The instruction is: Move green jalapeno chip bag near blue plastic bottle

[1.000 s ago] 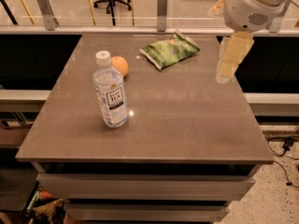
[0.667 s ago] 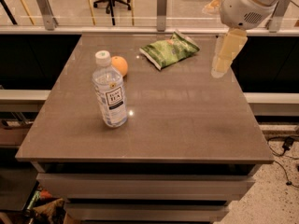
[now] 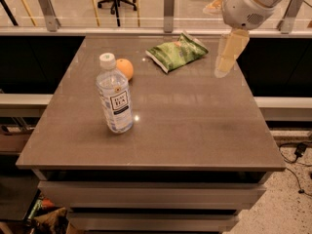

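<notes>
The green jalapeno chip bag (image 3: 178, 51) lies flat near the far edge of the table, right of centre. The blue plastic bottle (image 3: 115, 95) stands upright at the left middle, with a white cap and a white label with a dark square. My gripper (image 3: 226, 57) hangs above the table's right side, just right of the bag and apart from it, with its pale fingers pointing down. It holds nothing.
A small orange fruit (image 3: 125, 68) sits just behind the bottle. The brown table (image 3: 195, 130) has grey drawers below its front edge. A glass railing with metal posts (image 3: 168, 5) runs behind the table. A cable lies on the floor at right.
My gripper has moved left and toward the far edge, closer to the chip bag. The bag, bottle and fruit have not moved.
</notes>
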You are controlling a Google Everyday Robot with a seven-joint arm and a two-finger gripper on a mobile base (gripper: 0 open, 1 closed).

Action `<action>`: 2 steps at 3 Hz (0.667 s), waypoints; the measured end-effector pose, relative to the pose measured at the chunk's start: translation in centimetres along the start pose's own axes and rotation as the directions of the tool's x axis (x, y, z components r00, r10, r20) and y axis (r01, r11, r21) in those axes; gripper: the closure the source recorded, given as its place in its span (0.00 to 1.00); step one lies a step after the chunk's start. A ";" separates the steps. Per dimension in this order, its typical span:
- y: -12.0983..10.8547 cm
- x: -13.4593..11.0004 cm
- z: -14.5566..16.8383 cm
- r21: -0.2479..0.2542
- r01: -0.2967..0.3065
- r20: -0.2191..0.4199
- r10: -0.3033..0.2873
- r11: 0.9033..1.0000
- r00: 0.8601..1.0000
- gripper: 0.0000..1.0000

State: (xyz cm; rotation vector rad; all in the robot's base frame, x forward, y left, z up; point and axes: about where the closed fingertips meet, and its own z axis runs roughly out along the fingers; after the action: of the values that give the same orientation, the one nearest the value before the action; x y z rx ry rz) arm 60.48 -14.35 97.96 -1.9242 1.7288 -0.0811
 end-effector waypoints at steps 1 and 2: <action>-0.6 -0.4 0.7 0.002 0.011 -0.014 -0.011 1.000 1.000 0.00; -1.9 -1.1 2.0 0.000 0.031 -0.018 -0.031 1.000 0.999 0.00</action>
State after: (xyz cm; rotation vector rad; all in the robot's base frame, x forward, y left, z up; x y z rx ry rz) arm 62.79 -12.56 97.43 -1.9557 1.7111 -0.1106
